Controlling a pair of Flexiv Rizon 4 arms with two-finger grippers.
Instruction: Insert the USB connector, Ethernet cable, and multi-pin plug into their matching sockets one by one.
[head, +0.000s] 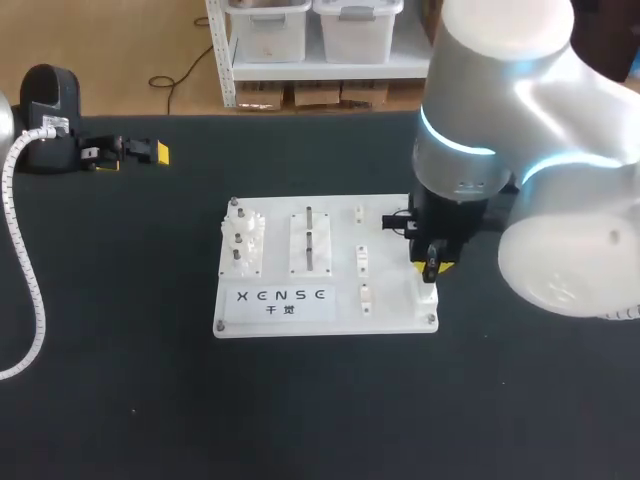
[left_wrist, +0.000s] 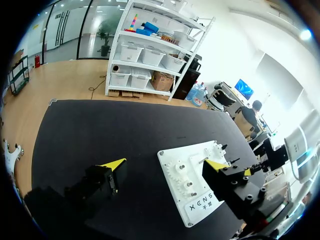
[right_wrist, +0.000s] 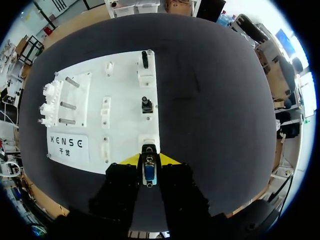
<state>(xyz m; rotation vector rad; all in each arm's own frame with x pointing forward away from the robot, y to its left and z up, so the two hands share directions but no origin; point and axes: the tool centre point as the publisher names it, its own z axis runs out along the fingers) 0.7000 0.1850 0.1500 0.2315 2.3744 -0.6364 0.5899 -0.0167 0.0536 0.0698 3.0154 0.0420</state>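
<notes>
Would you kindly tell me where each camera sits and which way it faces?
Head view: above and behind, looking down on the board; the right arm, right tool and left tool show.
Left wrist view: on the left wrist, facing across the table toward the board; the open left tool shows.
Right wrist view: on the right wrist, looking down at the board's edge; the right tool grips a plug.
Shared: the board, in all three.

We see a silver-and-blue multi-pin plug (right_wrist: 149, 172) held between the right gripper's (right_wrist: 149, 160) fingers, its tip at the nearest white socket (right_wrist: 148, 142) on the white plastic board (right_wrist: 125, 75). A small black connector (right_wrist: 146, 105) sits in the middle socket, and another black plug (right_wrist: 145, 60) sits in the far one.
</notes>
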